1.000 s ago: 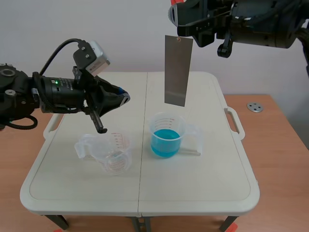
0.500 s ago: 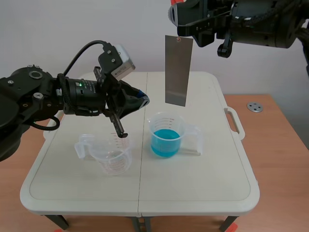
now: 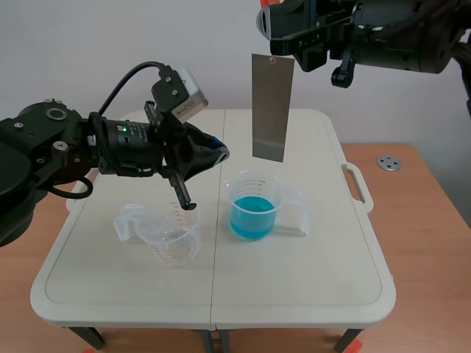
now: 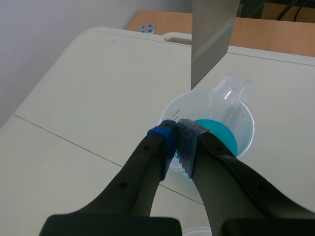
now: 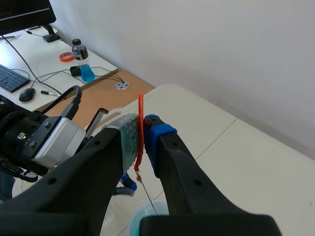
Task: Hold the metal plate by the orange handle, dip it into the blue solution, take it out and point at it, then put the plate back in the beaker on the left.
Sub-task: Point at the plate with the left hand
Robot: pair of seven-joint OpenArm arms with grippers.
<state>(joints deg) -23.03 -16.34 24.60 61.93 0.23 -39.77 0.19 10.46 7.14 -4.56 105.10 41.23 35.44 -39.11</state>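
A cream folding bench (image 3: 309, 287) with a seam down its middle carries two clear plastic beakers. The empty beaker (image 3: 171, 234) stands left of the seam, handle pointing left. The beaker of blue liquid (image 3: 254, 206) stands just right of the seam, handle pointing right. The two are near but apart.

Colour key.
- Metal plate (image 3: 268, 107): plain dull grey, unpatterned.
- Orange handle (image 5: 140, 103): a thin orange-red strip.
- Blue solution (image 3: 252, 218): bright cyan-blue, seen through the clear right beaker (image 3: 294, 200), which carries faint printed scale marks.
- Left beaker (image 3: 176, 243): clear, with printed scale marks.
- Left gripper (image 4: 175, 133) and right gripper (image 5: 142, 129): black fingers, with one pad solid blue and the other grey with a fine dotted pattern.
- Left arm: black, with a small green light (image 3: 125, 130).
- Table (image 3: 309, 294): cream-white with a thin dark seam down the middle.
- Desk (image 3: 434, 235) beneath: brown wood grain.
- Wall (image 3: 147, 37): off-white.
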